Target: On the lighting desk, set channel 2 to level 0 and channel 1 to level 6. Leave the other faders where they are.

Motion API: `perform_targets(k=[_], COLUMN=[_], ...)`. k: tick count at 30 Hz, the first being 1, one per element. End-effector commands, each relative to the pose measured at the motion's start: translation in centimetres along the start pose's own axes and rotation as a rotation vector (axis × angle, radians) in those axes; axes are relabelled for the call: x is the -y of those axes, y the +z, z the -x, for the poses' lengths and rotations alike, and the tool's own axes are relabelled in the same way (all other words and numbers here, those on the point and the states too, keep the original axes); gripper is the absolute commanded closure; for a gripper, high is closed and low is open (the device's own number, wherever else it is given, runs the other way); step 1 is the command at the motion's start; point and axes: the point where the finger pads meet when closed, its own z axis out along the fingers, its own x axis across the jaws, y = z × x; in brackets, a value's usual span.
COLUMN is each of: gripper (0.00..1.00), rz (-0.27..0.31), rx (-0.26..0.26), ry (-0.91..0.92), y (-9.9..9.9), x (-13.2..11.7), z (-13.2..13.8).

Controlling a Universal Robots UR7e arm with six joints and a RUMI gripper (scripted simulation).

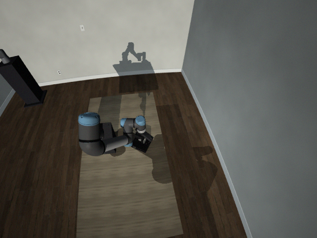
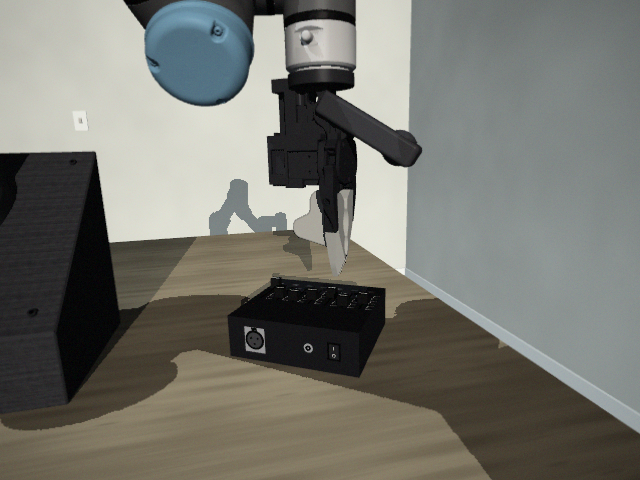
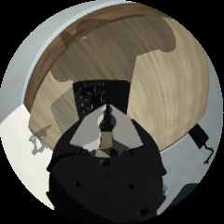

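The lighting desk [image 2: 310, 330] [image 1: 143, 145] [image 3: 119, 93] is a small black box on the wooden table, with a row of several faders [image 2: 320, 297] on its top and sockets and a switch on its front face. My gripper [image 2: 337, 268] [image 3: 107, 105] is shut with nothing between its pale fingers. It hangs a short way above the desk's fader row, clear of the faders. In the wrist view the fingertips lie over the desk's top panel. I cannot read the fader levels.
The arm's black base block [image 2: 46, 279] stands at the left of the table. A grey wall [image 2: 522, 180] runs along the right side, past the table edge. A dark stand [image 1: 21, 82] is on the floor far left.
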Motion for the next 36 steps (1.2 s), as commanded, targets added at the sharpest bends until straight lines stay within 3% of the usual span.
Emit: perform_targets(k=[1, 36], gripper=[1.0, 1.0], rz=[-0.001, -0.001], rx=[0.0, 0.001], ry=[0.0, 0.0], y=[-0.04, 0.47], x=[0.03, 0.02], z=[0.01, 0.0])
